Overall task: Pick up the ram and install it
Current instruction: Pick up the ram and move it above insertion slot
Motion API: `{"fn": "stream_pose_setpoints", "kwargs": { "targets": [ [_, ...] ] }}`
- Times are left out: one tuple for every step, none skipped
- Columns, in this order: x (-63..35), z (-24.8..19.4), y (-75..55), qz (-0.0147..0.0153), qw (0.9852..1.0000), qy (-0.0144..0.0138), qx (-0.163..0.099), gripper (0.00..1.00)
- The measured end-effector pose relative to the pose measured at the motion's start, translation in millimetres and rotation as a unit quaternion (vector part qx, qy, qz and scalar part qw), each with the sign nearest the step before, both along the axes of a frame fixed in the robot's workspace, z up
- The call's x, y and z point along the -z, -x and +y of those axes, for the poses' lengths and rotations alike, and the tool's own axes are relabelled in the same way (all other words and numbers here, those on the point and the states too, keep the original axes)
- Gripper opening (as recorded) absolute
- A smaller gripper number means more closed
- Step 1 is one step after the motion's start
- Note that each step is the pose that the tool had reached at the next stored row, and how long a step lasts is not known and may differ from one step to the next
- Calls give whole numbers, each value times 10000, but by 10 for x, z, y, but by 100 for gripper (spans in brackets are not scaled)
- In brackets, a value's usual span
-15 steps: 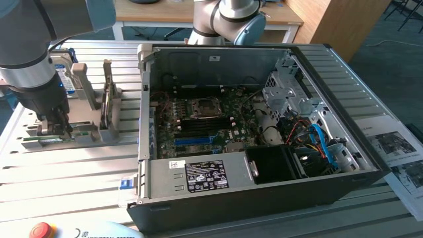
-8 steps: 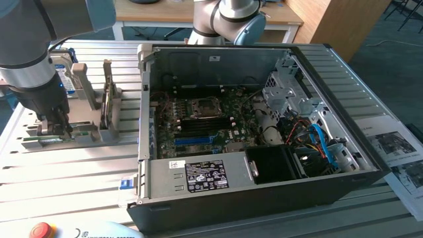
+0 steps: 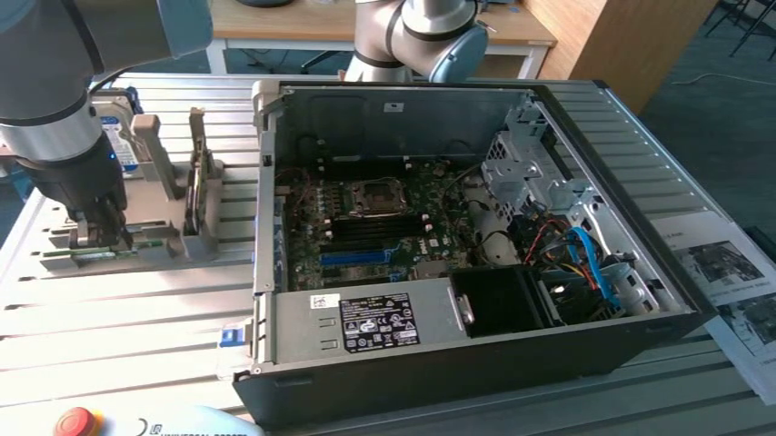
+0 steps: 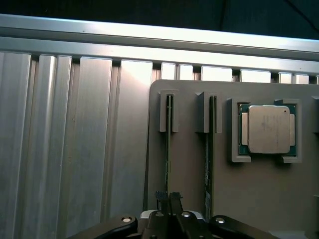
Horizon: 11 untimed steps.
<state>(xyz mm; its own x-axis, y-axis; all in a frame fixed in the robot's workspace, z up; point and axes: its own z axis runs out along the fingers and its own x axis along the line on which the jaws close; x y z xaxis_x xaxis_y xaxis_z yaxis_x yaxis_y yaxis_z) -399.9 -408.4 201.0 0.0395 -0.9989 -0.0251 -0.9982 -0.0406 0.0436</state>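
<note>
The gripper (image 4: 168,197) is closed tight on the ram (image 4: 168,144), which stands on edge in the grey holder's (image 4: 189,169) slot farthest from the processor (image 4: 268,128)

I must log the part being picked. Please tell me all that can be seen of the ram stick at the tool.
The ram stick is seen edge-on: thin, long, dark green. It stands on edge in a slot of the grey holder, beside a second stick. The tool pinches it from both sides.
</note>
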Motion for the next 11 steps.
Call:
{"fn": "stream_pose_setpoints", "kwargs": {
  "targets": [
    [0, 0, 0, 0, 10000, 0, 0, 12],
    [0, 0, 0, 0, 10000, 0, 0, 12],
    [0, 0, 0, 0, 10000, 0, 0, 12],
    [0, 0, 0, 0, 10000, 0, 0, 12],
    [0, 0, 0, 0, 10000, 0, 0, 12],
    [0, 0, 0, 0, 10000, 0, 0, 12],
    [0, 0, 0, 0, 10000, 0, 0, 12],
    [0, 0, 0, 0, 10000, 0, 0, 12],
    [0, 0, 0, 0, 10000, 0, 0, 12],
    [0, 0, 0, 0, 10000, 0, 0, 12],
    [0, 0, 0, 0, 10000, 0, 0, 12]
  ]
}}
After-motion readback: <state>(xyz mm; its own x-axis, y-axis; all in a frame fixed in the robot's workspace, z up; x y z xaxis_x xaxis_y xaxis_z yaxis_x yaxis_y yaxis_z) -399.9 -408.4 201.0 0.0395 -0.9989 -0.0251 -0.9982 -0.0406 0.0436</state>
